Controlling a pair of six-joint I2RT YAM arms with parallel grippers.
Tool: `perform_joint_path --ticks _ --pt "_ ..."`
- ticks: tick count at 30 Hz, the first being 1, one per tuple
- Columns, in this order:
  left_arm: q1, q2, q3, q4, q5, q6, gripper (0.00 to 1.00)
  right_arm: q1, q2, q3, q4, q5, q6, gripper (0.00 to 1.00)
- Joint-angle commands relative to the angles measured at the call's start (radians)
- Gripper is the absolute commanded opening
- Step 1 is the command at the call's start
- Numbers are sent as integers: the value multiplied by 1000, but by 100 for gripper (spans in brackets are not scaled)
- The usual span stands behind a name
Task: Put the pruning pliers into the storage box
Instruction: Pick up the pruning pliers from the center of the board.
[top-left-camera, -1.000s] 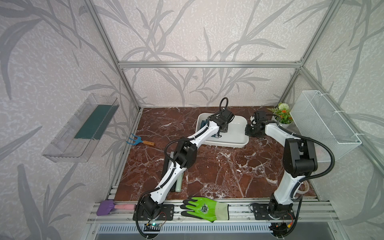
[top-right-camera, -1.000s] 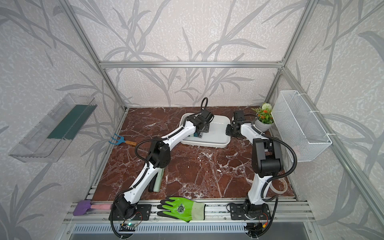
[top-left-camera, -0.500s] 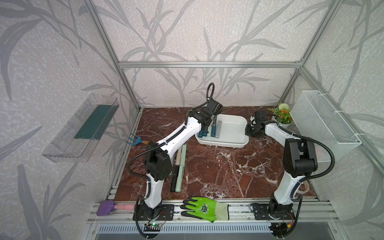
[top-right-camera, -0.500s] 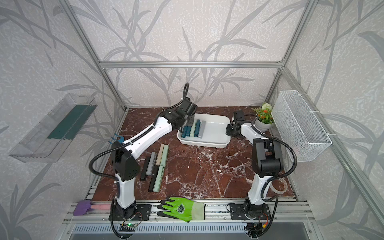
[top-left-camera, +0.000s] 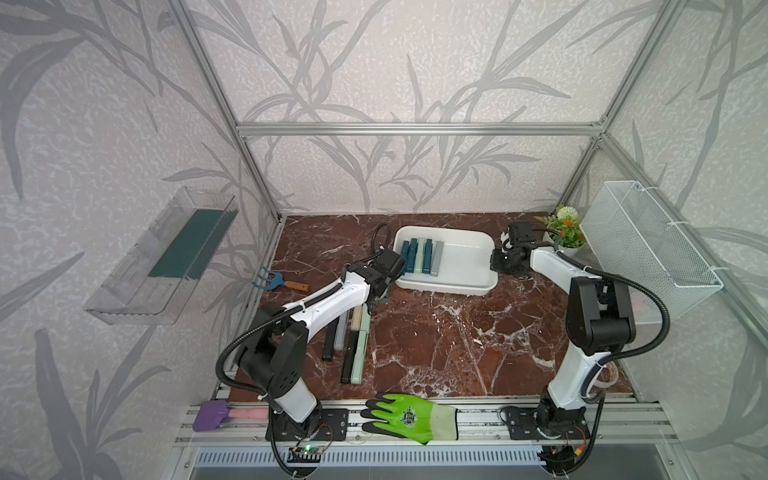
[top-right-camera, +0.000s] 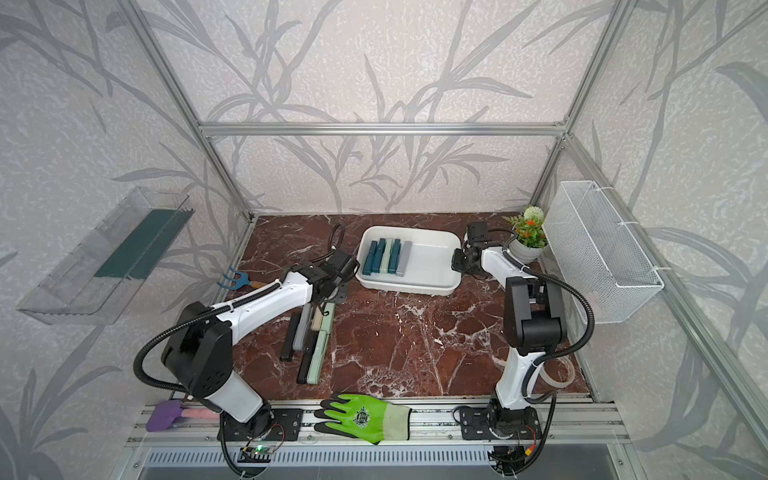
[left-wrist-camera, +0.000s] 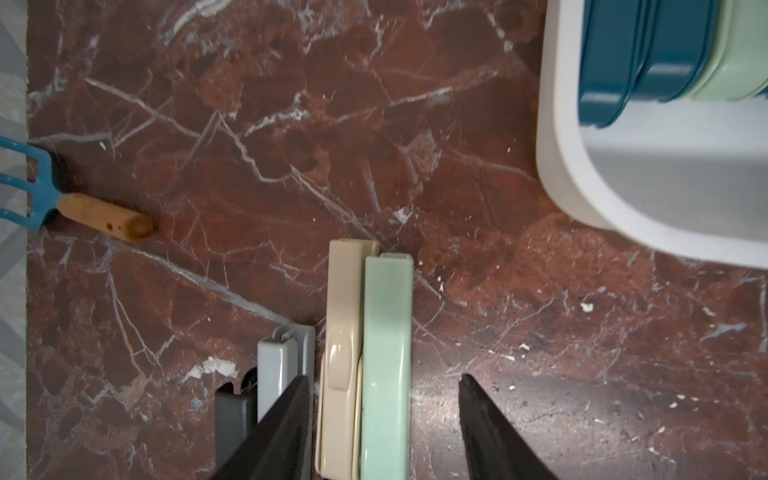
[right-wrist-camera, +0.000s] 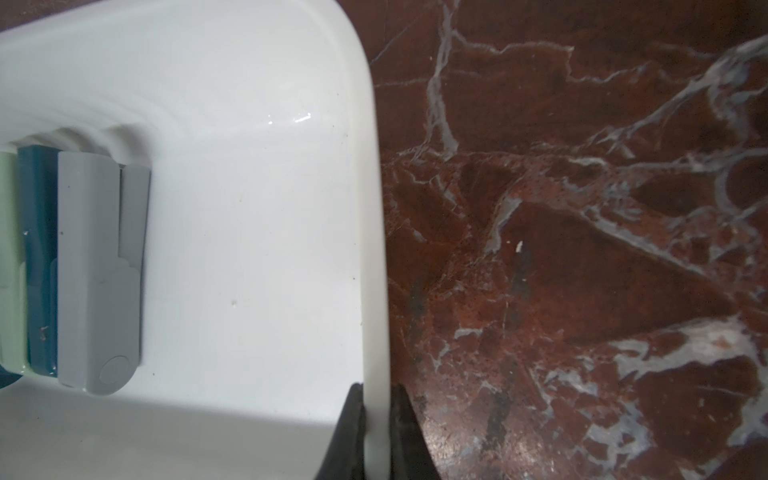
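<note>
Left claw (left-wrist-camera: 384, 419) spread open and empty over the loose pliers (top-left-camera: 356, 361) on the tabletop (top-left-camera: 457, 353). Beige pliers (left-wrist-camera: 340, 332) and pale green pliers (left-wrist-camera: 384, 332) lie between its fingers, long axis straight ahead of it; height above them unclear. Left arm nearer. Right claw (right-wrist-camera: 376, 432) clenched on the box (top-left-camera: 444, 289) rim, five pliers inside.

Top views look down from the front (far); wrist views, close, share the storage box (left-wrist-camera: 555, 137).
</note>
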Motion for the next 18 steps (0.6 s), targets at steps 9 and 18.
perform_joint_path --ticks 9,18 --pt "-28 -20 -85 54 43 -101 58 -4 17 -17 -61 18 0 11" --pt "-50 4 -129 80 57 -151 56 -5 30 3 -76 25 -8 11"
